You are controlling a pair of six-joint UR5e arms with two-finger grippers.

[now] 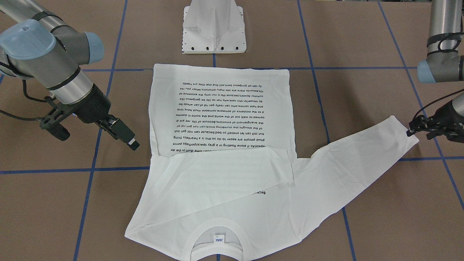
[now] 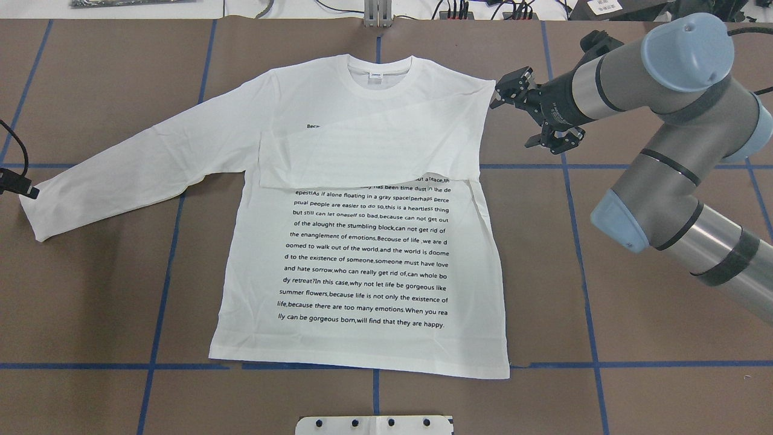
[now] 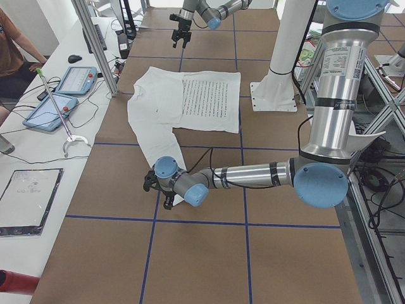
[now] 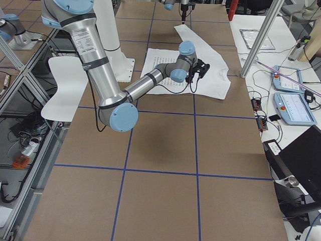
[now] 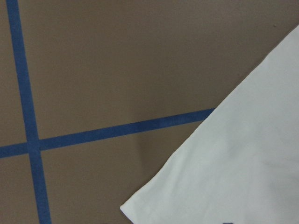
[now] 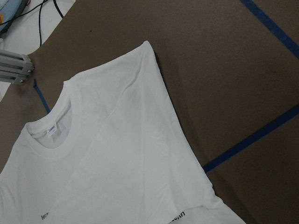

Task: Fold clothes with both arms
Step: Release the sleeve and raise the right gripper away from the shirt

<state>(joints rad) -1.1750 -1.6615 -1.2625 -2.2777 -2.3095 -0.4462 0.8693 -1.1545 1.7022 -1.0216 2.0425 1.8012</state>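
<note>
Two wrist views: right shows T-shirt (image 6: 131, 168) collar (image 6: 65, 140), left only cuff (image 5: 187, 186).

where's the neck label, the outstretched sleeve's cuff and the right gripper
neck label (image 2: 375, 75), overhead view, middle of the small tag
sleeve cuff (image 2: 35, 212), overhead view, the very end of the outstretched sleeve
right gripper (image 2: 511, 124), overhead view, midway between its fingertips
</note>
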